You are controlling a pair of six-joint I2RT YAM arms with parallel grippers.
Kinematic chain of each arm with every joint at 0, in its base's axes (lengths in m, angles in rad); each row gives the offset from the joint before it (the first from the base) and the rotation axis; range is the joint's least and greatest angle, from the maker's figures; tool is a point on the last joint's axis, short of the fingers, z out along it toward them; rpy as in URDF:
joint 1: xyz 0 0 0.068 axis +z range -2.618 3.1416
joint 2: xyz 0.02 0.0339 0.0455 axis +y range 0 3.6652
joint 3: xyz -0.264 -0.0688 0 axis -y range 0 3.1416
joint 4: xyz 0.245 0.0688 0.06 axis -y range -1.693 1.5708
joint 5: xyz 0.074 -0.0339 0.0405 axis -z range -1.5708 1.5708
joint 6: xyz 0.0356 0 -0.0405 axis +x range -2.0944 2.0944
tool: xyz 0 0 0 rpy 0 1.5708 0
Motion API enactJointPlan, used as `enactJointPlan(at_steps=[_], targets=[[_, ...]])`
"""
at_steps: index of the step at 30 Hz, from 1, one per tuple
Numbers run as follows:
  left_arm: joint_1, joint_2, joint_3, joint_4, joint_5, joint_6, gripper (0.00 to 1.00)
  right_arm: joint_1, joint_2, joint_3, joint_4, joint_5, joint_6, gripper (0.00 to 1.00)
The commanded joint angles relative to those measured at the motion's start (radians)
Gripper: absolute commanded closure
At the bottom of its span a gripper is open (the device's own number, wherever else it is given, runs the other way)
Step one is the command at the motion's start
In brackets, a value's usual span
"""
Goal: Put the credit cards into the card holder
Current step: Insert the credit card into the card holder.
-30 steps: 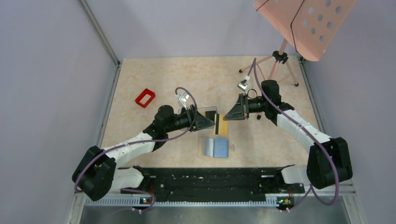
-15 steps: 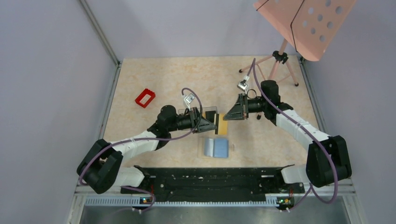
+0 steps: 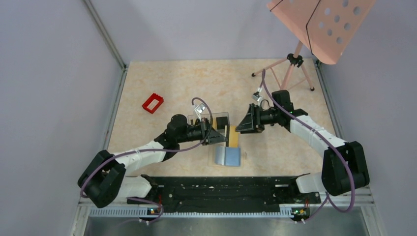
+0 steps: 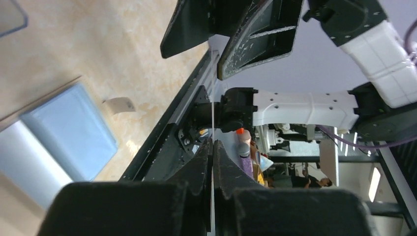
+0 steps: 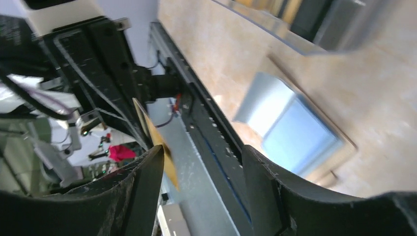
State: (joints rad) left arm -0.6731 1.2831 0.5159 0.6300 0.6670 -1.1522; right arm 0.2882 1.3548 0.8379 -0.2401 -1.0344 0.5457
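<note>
Top external: over the last second my left gripper has slid nearer, bringing the yellow-gold card closer to the card holder. A black card is now uncovered just beyond it. The left fingers pinch the yellow-gold card, seen edge-on. My right gripper is spread, the card between its fingers. The holder lies open, blue lining up, just near of the card.

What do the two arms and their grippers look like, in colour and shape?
The left arm and right arm have white shells between black joints. The left gripper and right gripper are black wedges. A purple cable runs along each arm.
</note>
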Motion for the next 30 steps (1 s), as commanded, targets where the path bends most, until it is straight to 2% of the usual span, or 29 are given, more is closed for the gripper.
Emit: enactJointPlan(at_steps=[1, 14, 26, 28, 30], targets=[[-0.027, -0.095, -0.023, -0.234, -0.125, 0.110, 1.00, -0.006, -0.029, 0.008, -0.224, 0.181, -0.170, 0.40], [-0.045, -0.081, -0.081, -0.497, -0.264, 0.164, 1.00, 0.002, 0.061, -0.085, -0.361, 0.386, -0.270, 0.40], [-0.047, 0.067, -0.062, -0.455, -0.259, 0.199, 1.00, 0.104, 0.156, -0.080, -0.320, 0.498, -0.251, 0.38], [-0.046, 0.088, -0.050, -0.438, -0.255, 0.200, 1.00, 0.110, 0.163, -0.078, -0.317, 0.509, -0.247, 0.39], [-0.047, 0.107, -0.038, -0.426, -0.249, 0.198, 1.00, 0.114, 0.170, -0.076, -0.318, 0.523, -0.244, 0.48]])
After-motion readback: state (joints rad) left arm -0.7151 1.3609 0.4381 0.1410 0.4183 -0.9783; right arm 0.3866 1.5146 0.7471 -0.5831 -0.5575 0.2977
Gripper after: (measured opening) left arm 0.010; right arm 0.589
